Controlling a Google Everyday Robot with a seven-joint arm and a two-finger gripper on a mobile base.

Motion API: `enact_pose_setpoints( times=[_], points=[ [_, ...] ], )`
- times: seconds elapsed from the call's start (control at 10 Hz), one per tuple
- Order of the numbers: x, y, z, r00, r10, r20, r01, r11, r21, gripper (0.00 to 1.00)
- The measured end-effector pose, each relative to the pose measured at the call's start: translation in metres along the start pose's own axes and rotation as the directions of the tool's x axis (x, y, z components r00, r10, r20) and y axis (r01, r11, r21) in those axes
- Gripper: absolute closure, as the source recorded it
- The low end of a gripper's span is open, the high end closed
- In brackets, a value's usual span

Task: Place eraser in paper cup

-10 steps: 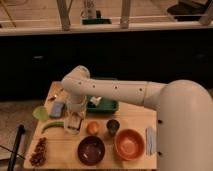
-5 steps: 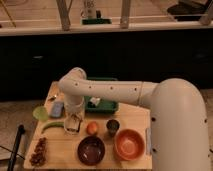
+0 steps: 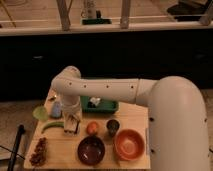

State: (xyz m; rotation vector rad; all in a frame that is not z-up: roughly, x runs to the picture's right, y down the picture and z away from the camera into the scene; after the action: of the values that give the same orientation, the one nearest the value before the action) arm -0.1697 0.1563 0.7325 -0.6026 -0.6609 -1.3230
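My gripper (image 3: 72, 123) points straight down at the left part of the wooden table (image 3: 60, 145), left of the orange fruit (image 3: 92, 128). It sits at or in the mouth of the white-cream paper cup (image 3: 71, 130), which shows only partly beneath it. The eraser is not visible; it is hidden by the gripper or the cup. My white arm reaches in from the right and bends down at the elbow (image 3: 67, 82).
A small metal cup (image 3: 113, 126) stands right of the orange. A dark bowl (image 3: 91, 150) and an orange bowl (image 3: 129, 144) are at the front. A green tray (image 3: 102, 105) is behind. A blue-grey cloth (image 3: 56, 107), green dish (image 3: 40, 113), green vegetable (image 3: 52, 126) and dark fruit cluster (image 3: 38, 151) are on the left.
The elbow has shifted a little left. The gripper has stayed over the paper cup, at about the same height. Nothing on the table has moved.
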Motion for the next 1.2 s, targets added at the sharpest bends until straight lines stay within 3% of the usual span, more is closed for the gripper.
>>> enact_pose_setpoints(
  times=[0.3, 1.0, 1.2],
  points=[
    [0.000, -0.005, 0.002, 1.000, -0.023, 0.003, 0.023, 1.000, -0.002, 0.96],
    [0.008, -0.014, -0.001, 0.999, -0.050, 0.000, 0.050, 0.999, 0.000, 0.27],
    [0.010, -0.013, -0.001, 0.999, -0.053, 0.006, 0.053, 0.999, -0.006, 0.20]
  ],
)
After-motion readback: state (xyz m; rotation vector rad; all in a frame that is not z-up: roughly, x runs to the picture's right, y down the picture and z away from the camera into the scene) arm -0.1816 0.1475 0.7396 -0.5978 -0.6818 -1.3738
